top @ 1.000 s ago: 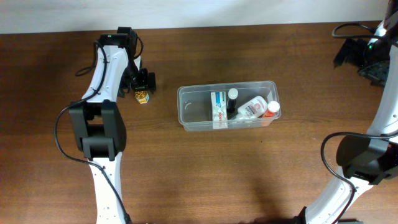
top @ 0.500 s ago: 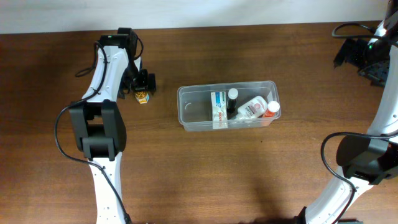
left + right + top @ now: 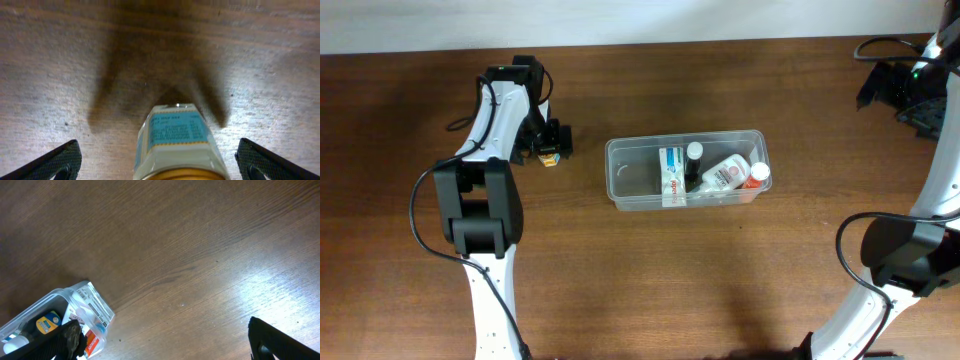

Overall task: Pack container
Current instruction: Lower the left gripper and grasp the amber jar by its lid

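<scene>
At the table's (image 3: 650,270) centre, we locate one container (image 3: 620,190) holding one box (image 3: 670,172) and three bottles (image 3: 725,173). To its left, one small bottle (image 3: 177,140) sits between the spread jaws of the left gripper (image 3: 159,167), which has shifted slightly. The right gripper (image 3: 170,345) is spread too and empty.

Clear plastic container (image 3: 620,190), wood-grain table (image 3: 720,280)

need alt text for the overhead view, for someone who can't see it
A clear plastic container sits in the middle of a dark wooden table, holding a small box and a few bottles. To its left, the open left gripper is over a small yellow-topped bottle outside the container. The right arm stands at the far right edge.
</scene>
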Available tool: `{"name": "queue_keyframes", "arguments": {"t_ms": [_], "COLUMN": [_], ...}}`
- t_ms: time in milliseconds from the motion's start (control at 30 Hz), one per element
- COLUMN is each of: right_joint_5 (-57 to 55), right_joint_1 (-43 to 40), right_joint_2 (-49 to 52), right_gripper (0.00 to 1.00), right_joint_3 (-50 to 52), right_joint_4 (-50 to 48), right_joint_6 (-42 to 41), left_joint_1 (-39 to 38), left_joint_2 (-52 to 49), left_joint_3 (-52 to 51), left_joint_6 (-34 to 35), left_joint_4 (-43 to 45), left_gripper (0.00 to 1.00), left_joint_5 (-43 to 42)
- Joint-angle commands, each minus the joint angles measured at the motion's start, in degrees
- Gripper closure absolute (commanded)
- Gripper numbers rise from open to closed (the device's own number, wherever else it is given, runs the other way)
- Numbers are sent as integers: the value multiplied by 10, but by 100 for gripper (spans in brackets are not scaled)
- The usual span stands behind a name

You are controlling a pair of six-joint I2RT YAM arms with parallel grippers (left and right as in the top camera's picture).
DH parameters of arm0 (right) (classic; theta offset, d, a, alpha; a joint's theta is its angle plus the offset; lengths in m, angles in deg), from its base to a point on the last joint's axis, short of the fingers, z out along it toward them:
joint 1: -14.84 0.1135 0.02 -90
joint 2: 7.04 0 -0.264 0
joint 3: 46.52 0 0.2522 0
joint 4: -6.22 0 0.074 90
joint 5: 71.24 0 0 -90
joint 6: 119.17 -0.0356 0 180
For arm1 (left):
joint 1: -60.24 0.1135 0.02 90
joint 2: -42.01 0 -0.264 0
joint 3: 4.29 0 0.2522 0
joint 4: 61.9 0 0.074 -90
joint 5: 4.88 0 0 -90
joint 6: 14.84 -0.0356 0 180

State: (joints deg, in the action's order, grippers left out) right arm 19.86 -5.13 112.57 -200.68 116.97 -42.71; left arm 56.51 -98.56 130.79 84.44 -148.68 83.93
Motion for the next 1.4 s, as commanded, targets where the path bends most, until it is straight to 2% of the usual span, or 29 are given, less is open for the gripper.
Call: {"name": "queue_keyframes", "arguments": {"t_ms": [0,433,600,633,833,1200,1267,1367], "right_joint_5": [-1,-1,-1,-1,-1,-1,-1,-1], "right_joint_1": [-3,-3,-3,-3,-3,-3,-3,-3], "right_joint_2": [-12,-12,-12,-12,-12,-12,-12,-12], "right_gripper": [2,2,2,2,2,2,2,2], "right_joint_3": [0,0,0,0,0,0,0,0], "right_joint_4": [3,3,3,3,3,3,3,3], "right_joint_6": [-5,-5,-5,-5,-5,-5,-5,-5], "left_joint_1": [-1,-1,-1,-1,-1,-1,-1,-1], "left_joint_2": [8,8,8,8,7,8,8,8], "left_joint_3": [-3,-3,-3,-3,-3,-3,-3,-3], "left_joint_6": [5,5,5,5,5,5,5,5], "left_joint_4": [4,6,2,2,6,21,20,17], "left_gripper": [1,2,11,15,22,23,28,30], "left_joint_5": [6,6,6,6,6,6,6,6]}}
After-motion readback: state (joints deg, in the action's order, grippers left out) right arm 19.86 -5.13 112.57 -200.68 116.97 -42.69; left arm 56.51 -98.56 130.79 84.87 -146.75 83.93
